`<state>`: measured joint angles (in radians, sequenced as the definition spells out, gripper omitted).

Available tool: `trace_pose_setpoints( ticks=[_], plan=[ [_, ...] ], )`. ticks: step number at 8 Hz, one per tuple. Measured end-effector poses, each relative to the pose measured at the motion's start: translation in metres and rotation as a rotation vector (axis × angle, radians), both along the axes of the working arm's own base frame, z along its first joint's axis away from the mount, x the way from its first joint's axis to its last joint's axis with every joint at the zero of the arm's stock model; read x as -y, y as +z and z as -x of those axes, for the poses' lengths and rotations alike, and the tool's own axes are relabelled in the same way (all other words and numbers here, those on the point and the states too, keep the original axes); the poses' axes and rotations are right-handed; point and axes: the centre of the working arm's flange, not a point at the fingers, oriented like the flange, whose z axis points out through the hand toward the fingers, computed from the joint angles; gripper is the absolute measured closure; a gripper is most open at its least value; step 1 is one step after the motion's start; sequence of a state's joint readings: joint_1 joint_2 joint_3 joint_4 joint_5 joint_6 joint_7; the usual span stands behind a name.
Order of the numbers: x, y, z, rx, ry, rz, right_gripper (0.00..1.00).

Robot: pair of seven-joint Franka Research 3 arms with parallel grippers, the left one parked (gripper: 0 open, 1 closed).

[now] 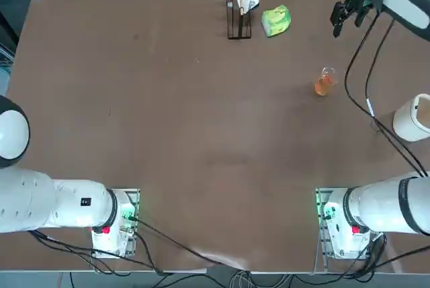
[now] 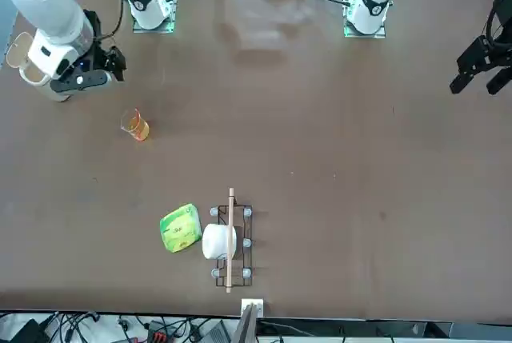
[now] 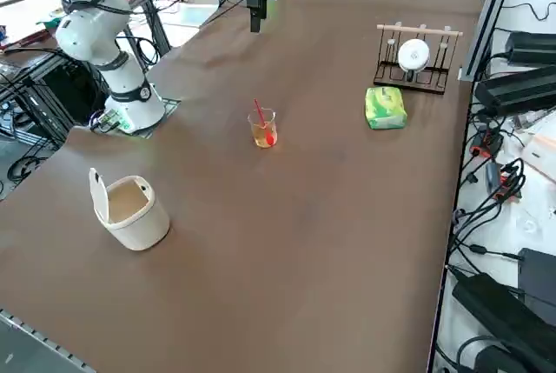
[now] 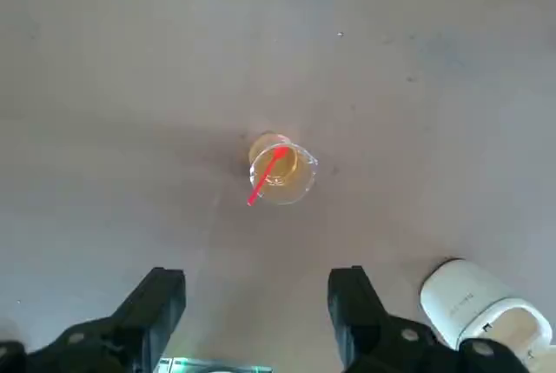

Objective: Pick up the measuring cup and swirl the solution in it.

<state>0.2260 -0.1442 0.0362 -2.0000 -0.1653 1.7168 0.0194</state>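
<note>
The large white cup (image 1: 414, 117) is cut off at the tabletop's right edge overhead. The right end effector (image 4: 259, 316) shows only its fingers' upper parts.

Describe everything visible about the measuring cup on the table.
The measuring cup is a small clear glass vessel standing upright on the brown table, partly filled with orange see-through solution. A thin red stick leans inside it, poking above the rim. Nothing grips it: the right gripper hovers above, fingers open. The large white cup and green-yellow lump stand apart from it.
</note>
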Motion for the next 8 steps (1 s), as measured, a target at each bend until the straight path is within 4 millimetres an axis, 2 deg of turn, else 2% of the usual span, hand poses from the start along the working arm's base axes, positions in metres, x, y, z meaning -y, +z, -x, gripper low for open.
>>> trace_pose_setpoints(
  ticks=[3, 8],
  plan=[
    [-0.027, -0.048, 0.016, 0.008, 0.101, 0.054, 0.00],
    [-0.022, -0.135, 0.041, 0.083, 0.110, 0.122, 0.01]
  ],
)
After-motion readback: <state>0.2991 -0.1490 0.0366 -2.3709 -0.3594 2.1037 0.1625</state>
